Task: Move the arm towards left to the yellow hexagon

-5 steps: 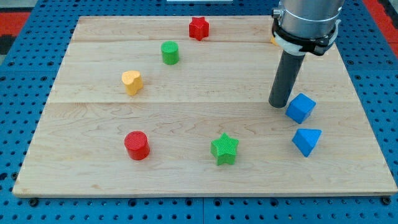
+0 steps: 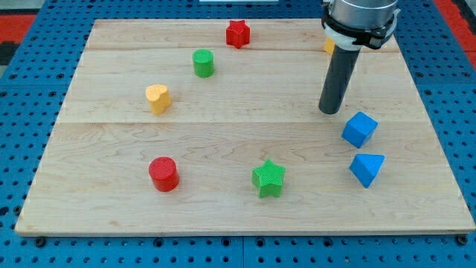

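Observation:
My tip (image 2: 329, 111) rests on the wooden board (image 2: 223, 208) at the view's right, just up and left of the blue cube (image 2: 359, 129). A sliver of a yellow block (image 2: 327, 46) shows behind the rod near the view's top right; the arm hides most of it, so its shape cannot be made out. The tip is well below that sliver. A yellow heart-shaped block (image 2: 157, 97) lies far to the left.
A red star (image 2: 237, 33) sits at the top middle, a green cylinder (image 2: 203, 62) left of it. A red cylinder (image 2: 163, 173) and a green star (image 2: 268, 178) lie near the bottom. A blue pyramid-like block (image 2: 367, 168) sits below the blue cube.
The rod has moved up the view and slightly left, away from the blue cube. No block has moved.

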